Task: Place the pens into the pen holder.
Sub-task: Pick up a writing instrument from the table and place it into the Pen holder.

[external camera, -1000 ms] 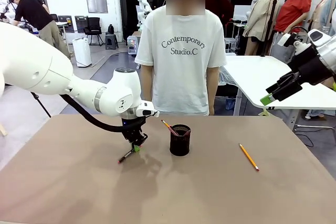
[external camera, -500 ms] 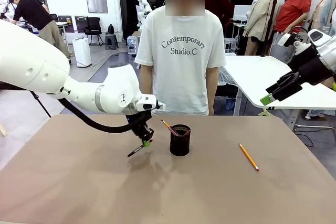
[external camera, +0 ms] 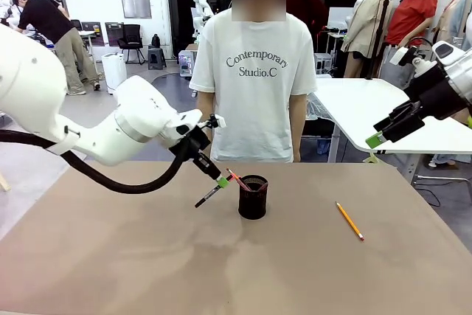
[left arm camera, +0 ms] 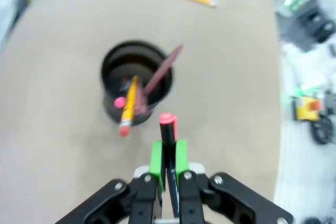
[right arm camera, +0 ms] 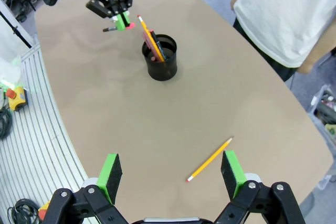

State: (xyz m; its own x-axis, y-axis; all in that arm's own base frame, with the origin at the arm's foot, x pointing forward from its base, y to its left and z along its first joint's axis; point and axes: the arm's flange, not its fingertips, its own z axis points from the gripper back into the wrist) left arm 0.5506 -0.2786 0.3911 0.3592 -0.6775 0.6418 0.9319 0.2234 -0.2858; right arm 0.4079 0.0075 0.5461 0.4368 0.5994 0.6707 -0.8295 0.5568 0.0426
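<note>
Two pencils (left arm camera: pixel 128 103) leaned in the pen holder (external camera: pixel 253 201). The left gripper (external camera: pixel 220 181) clamped the black pen (external camera: pixel 208 197) just beside it. The right gripper (external camera: pixel 376 139) hung wide open.

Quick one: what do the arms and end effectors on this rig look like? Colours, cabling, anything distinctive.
The left arm and right arm are glossy white with rounded joint housings. A thick black cable loops beneath the left arm. The left end effector and right end effector are black and two-fingered, with bright green pads at the fingertips.
</note>
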